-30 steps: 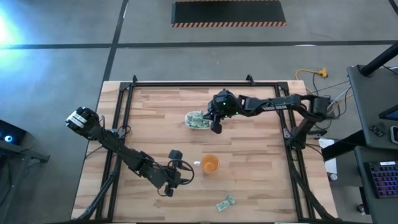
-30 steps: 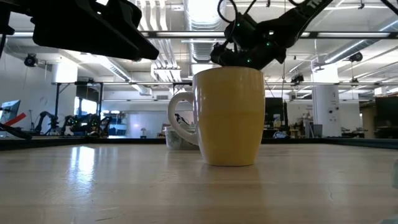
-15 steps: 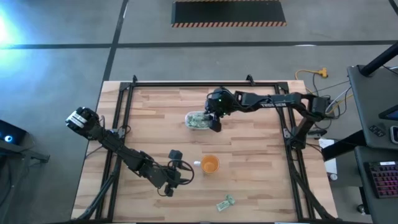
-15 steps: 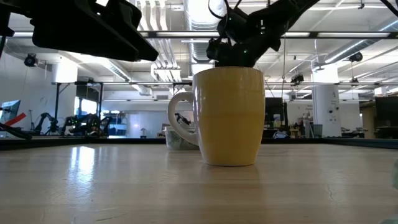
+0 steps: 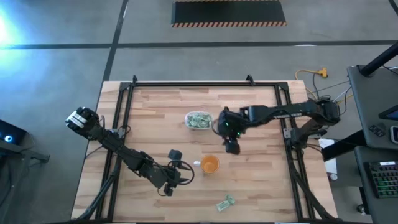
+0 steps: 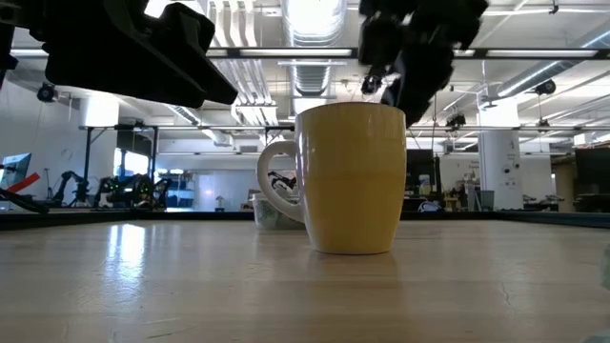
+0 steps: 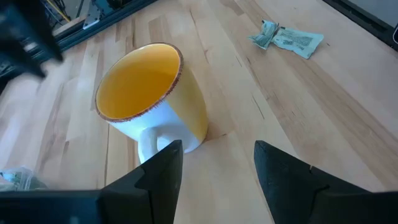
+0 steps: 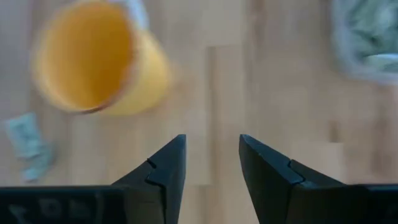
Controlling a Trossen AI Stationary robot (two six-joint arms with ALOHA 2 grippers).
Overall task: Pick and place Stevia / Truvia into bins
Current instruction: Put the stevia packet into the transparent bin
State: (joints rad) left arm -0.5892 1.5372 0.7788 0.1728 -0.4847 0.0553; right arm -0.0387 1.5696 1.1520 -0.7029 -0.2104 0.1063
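Clear tub (image 5: 198, 119) at bench (image 5: 155, 112) centre-far holds a pile of sachets (image 5: 199, 121). Loose sachets (image 5: 225, 202) remain at near edge. Right claw (image 5: 232, 148), spread and empty, between tub and orange cup (image 5: 210, 164). Left claw (image 5: 176, 154) spread, idle left of cup. Mostly done, judging by this.

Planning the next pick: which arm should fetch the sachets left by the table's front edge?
Probably right: its open gripper hangs empty between tub and sachets; the left gripper faces the cup.

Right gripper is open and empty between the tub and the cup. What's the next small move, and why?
Probably carry the right gripper on past the orange cup toward the sachets near the table's front edge: its fingers are open with nothing between them, and those sachets lie outside the clear tub.
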